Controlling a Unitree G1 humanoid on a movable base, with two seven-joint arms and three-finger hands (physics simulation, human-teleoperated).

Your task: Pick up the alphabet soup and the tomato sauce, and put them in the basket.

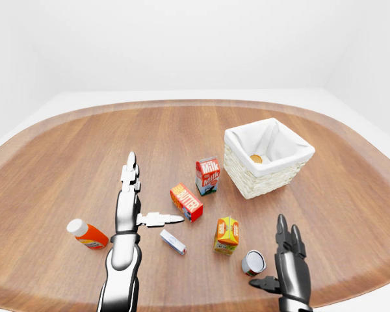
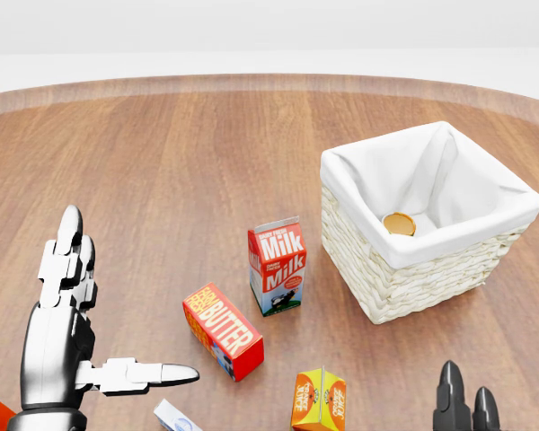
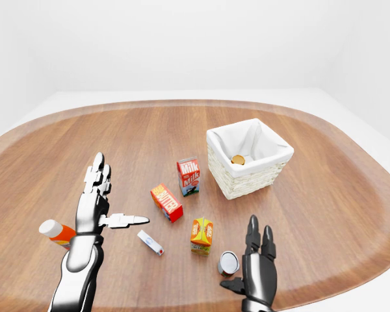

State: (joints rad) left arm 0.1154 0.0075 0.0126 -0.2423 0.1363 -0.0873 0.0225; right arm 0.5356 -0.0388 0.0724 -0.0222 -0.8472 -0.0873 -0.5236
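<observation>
1 can point(image 1: 253, 262) standing upright lower right of left-eye view beside splayed, empty right hand point(image 1: 289, 263), rigid, smooth, likely rolls if tipped so grip across curved sides; another in basket point(image 1: 246, 184); left hand point(image 1: 128, 205) also splayed, empty.

Simulated test scene, no real room: bare white walls point(image 1: 182, 39), white floor, large rounded wooden table point(image 1: 65, 162) with scattered groceries, wicker basket point(image 1: 268, 170).
</observation>
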